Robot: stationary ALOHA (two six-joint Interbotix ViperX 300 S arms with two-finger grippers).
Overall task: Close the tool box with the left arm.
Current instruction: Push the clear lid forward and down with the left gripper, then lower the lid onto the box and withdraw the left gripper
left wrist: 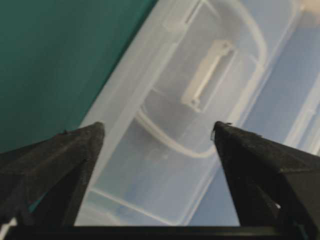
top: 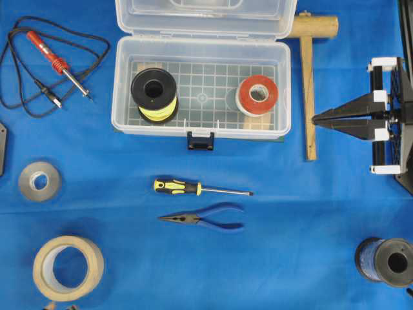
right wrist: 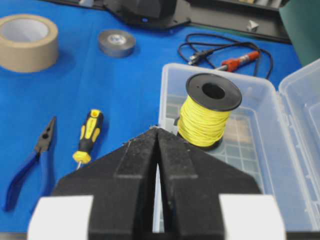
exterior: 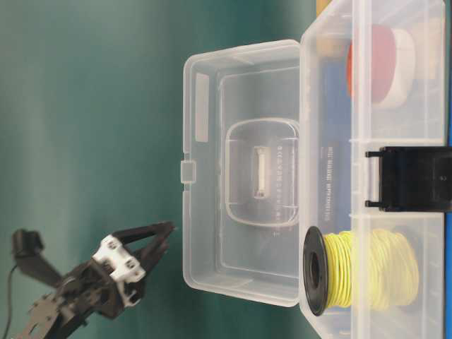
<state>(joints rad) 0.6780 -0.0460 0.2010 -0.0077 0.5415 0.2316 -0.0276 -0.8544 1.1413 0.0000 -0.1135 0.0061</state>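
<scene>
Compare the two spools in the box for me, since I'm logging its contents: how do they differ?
The yellow spool sits at the box's left end in the overhead view, the red spool at the right. The yellow one has black flanges and stands taller; the red one has a white core and looks flatter. Both stand on end on the box floor.

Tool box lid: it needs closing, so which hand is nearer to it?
Left. The left hand is open, just off the raised lid; the right hand is shut, out beyond the wooden mallet.
</scene>
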